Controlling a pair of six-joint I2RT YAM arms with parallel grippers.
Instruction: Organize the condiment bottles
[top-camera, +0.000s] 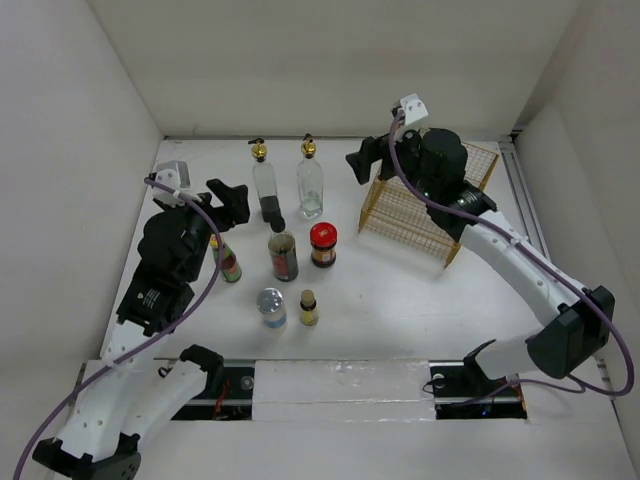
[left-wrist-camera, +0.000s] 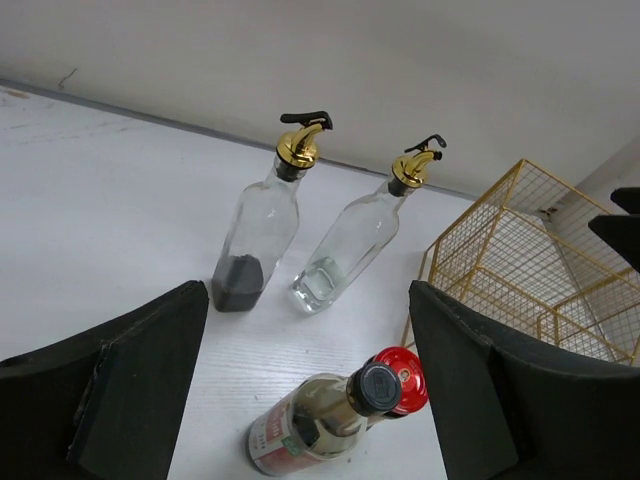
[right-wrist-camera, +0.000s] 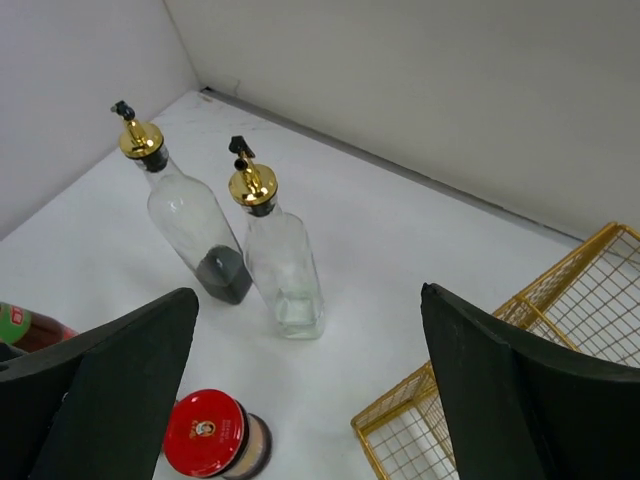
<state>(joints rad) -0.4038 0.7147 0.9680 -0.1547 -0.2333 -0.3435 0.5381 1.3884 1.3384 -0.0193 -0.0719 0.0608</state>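
Observation:
Two tall clear gold-spouted bottles stand at the back: one with dark liquid (top-camera: 265, 185) (left-wrist-camera: 258, 233) (right-wrist-camera: 190, 220), one nearly empty (top-camera: 310, 182) (left-wrist-camera: 350, 245) (right-wrist-camera: 280, 255). In front stand a dark black-capped bottle (top-camera: 283, 252) (left-wrist-camera: 325, 420), a red-lidded jar (top-camera: 323, 244) (right-wrist-camera: 212, 436), a silver-lidded jar (top-camera: 271, 307), a small yellow bottle (top-camera: 309, 308) and a colourful-labelled bottle (top-camera: 228, 261). My left gripper (top-camera: 232, 203) (left-wrist-camera: 310, 385) is open and empty, left of the black-capped bottle. My right gripper (top-camera: 362, 160) (right-wrist-camera: 310, 385) is open and empty, right of the clear bottles.
A gold wire basket (top-camera: 430, 205) (left-wrist-camera: 520, 270) (right-wrist-camera: 520, 390) sits at the back right under my right arm. White walls close the table at the back and on both sides.

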